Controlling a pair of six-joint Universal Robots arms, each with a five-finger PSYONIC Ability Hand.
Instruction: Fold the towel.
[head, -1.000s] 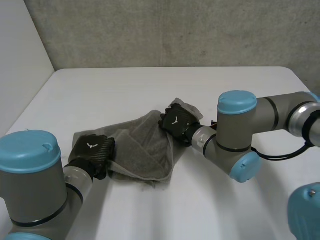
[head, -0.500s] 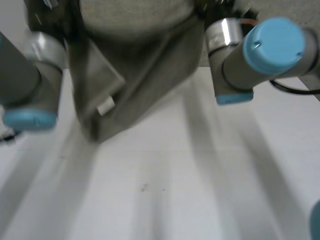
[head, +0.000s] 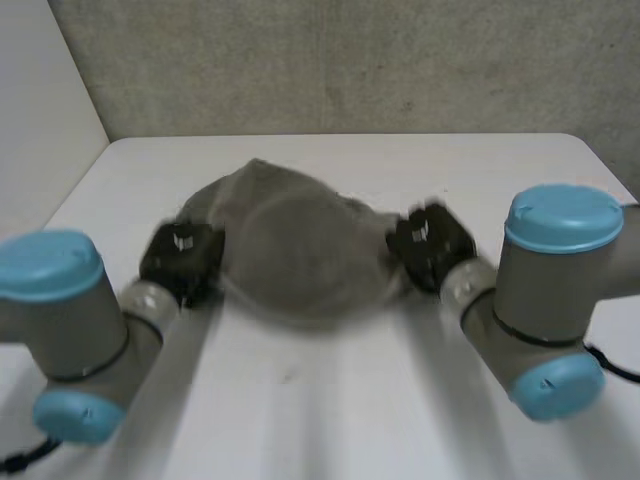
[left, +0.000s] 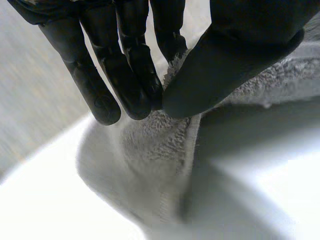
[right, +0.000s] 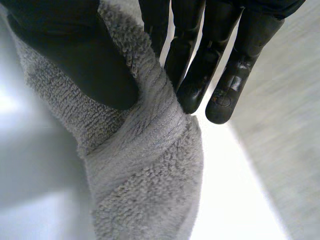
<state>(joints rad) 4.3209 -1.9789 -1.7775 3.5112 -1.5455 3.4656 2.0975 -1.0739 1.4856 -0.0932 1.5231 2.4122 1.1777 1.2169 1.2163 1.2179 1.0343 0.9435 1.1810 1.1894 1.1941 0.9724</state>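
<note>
The grey terry-cloth towel (head: 300, 250) hangs bunched between the two hands over the white table (head: 350, 410), towards its far half. The black left hand (left: 240, 40) pinches one end of the towel's hemmed edge between thumb and straight fingers. The black right hand (right: 65, 50) pinches the opposite end the same way (a thick gathered fold).

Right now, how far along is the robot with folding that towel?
Done: the grip. The left robot hand pinches one end of the grey towel between thumb and fingers, and the right robot hand pinches the other end. In hand: the towel hangs rumpled between them over the white table. Left: no neat fold shows yet, so laying it flat and folding it is all to come.
</note>
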